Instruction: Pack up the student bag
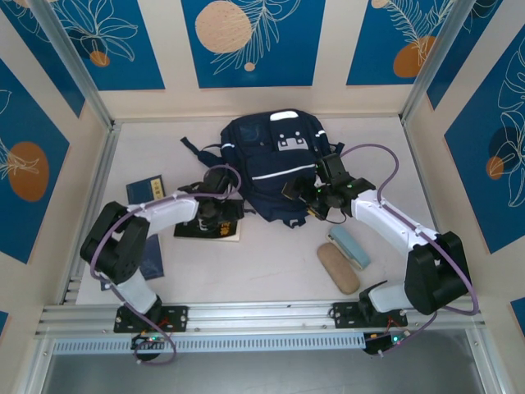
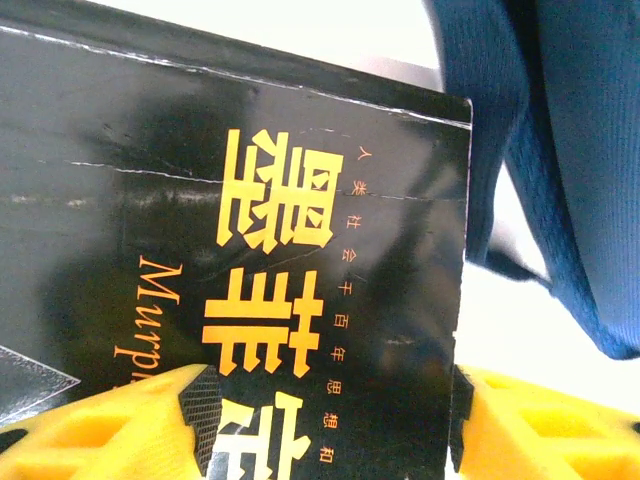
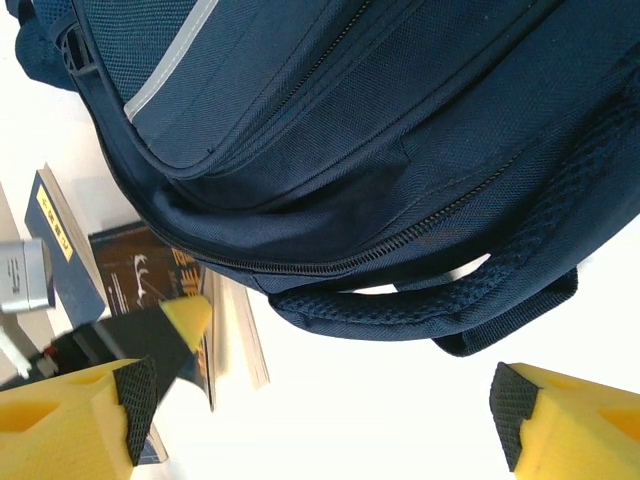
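Note:
The student bag (image 1: 271, 160) is navy blue and lies flat at the back middle of the table, zips closed. Its strap fabric (image 2: 560, 150) hangs at the right of the left wrist view. A black book (image 2: 300, 230) with orange lettering lies below my left gripper (image 2: 330, 420). The jaws stand part open: one finger rests over the cover and the other pad sits at the book's edge. My right gripper (image 3: 320, 415) is wide open with nothing in it, just short of the bag's top handle (image 3: 430, 300). From above, this gripper (image 1: 303, 195) sits at the bag's near edge.
A blue book (image 1: 148, 190) lies at the left, with a dark flat item (image 1: 152, 258) nearer the left arm's base. A pale blue case (image 1: 349, 246) and a tan case (image 1: 338, 268) lie near the right arm. Walls close in the table's sides.

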### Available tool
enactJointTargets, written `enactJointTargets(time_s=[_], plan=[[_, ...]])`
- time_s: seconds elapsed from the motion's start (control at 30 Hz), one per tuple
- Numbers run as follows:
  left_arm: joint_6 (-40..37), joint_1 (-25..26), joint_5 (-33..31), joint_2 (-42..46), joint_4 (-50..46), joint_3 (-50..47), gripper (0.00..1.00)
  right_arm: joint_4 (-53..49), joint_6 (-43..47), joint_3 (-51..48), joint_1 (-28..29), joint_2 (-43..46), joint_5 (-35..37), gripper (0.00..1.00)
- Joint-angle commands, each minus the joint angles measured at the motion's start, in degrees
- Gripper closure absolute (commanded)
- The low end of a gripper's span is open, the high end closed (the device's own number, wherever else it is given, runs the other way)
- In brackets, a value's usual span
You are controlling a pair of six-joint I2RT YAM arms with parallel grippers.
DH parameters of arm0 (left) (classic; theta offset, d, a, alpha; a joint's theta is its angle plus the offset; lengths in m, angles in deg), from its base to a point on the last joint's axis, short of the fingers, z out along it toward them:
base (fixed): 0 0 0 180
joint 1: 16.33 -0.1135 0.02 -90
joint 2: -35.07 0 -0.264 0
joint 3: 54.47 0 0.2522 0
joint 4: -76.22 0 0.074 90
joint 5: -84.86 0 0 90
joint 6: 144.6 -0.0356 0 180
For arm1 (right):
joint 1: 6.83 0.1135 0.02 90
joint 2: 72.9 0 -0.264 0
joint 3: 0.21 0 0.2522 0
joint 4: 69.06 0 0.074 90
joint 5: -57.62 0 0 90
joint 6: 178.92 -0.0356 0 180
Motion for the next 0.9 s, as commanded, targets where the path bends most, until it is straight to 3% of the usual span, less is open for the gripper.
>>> enactJointTargets(time_s=[0.0,0.17,0.3,0.43,0.53,0.73,0.87], plan=[[6.0,3.0,7.3,-0.9,-5.7,-5.1,0.37,-1.3,0.7,-0.6,0.6,1.7,1.3,0.12],[1.8,1.7,6.2,4.3,-10.7,-1.6,0.26,-1.6,1.2,0.0,1.4,1.7,1.8,0.13],[-6.2,-2.0,2.5,7.8,-16.8,3.3,0.18,0.0,2.9,0.2,3.6,1.5,0.8,0.15],[-9.9,-7.7,2.6,9.4,-18.1,3.6,0.18,1.8,4.3,1.1,8.2,0.3,1.2,0.17],[-12.2,-11.1,1.8,9.2,-17.9,3.5,0.23,1.7,5.0,3.5,12.4,-2.9,2.3,0.24],[-13.7,-16.8,0.4,4.9,-16.3,2.0,0.48,1.3,5.6,11.5,20.1,-14.1,0.9,0.58],[-13.1,-17.6,-0.1,2.7,-15.3,-0.1,0.6,1.0,5.9,17.1,23.0,-22.6,-2.0,0.71]])
